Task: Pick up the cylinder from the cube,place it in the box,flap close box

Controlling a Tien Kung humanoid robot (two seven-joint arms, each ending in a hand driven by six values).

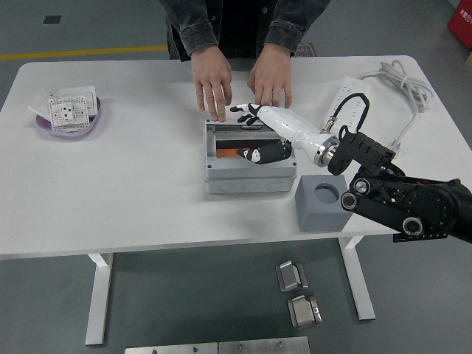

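One view: the head camera, directed downward over a white table [147, 199].
Box: a grey box [251, 177] is placed at centre frame; its transparent lid [247, 136] is lowered over the opening.
Cylinder: an orange cylinder [227, 153] is seen inside the box, at the left of the opening, partly hidden by the robot hand.
Right hand: the white right hand [259, 133] is laid across the lid, fingers spread, nothing grasped; its black arm [413, 203] enters from the right edge.
Cube: a grey cube [324, 202] with a round socket on top is set just right of the box, below centre.
Person: two hands [212, 77] are held at the box's far edge, top centre.
Bowl: a purple bowl [51, 127] holding a white socket plate [70, 109] is located upper left.
Cable: a white power strip [355, 99] with cable is shown upper right.
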